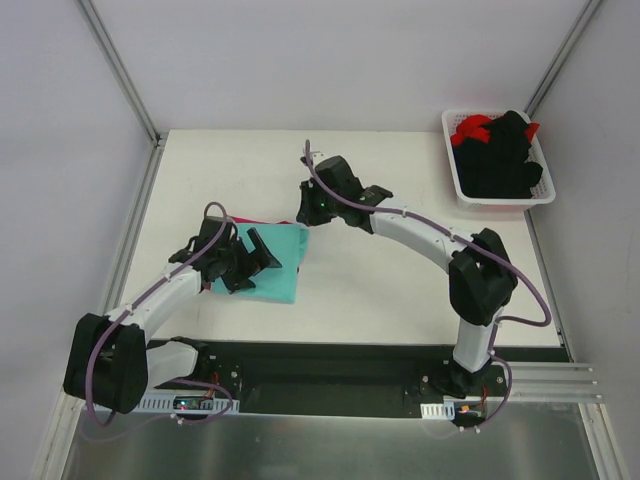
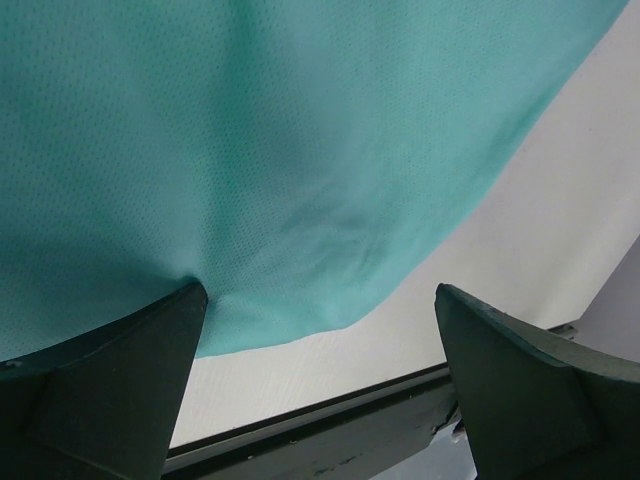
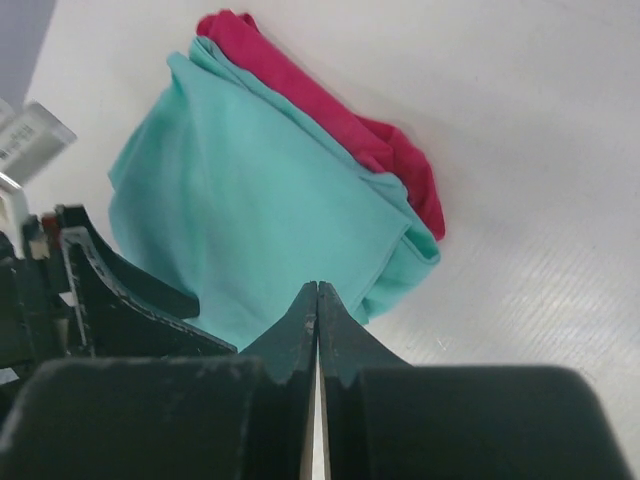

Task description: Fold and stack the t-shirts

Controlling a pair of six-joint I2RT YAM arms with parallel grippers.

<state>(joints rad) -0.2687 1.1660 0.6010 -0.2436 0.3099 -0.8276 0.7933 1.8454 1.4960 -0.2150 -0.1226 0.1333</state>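
My left claw (image 1: 245, 258) stands with its jaws at full spread, low over the near edge of the teal t-shirt (image 1: 283, 262) and holding nothing. 1 finger (image 2: 130, 380) appears to press a small pucker into the cloth. My right claw (image 1: 310, 203) hovers just beside the shirt's far corner, jaws pressed flat together and empty.

The teal shirt lies folded on the magenta t-shirt (image 3: 330, 110), left of centre on the table (image 1: 400, 290). I judge this stack of 2 to be set down, with tidying in hand.

The next move calls for a reach to the stack, not to the basket (image 1: 455, 165) at the far right, where black garments (image 1: 505, 160) and a red garment (image 1: 470, 130) are heaped.

The teal cloth is a matte, fine-pored knit with soft rolled fold edges. The basket is white lattice plastic.
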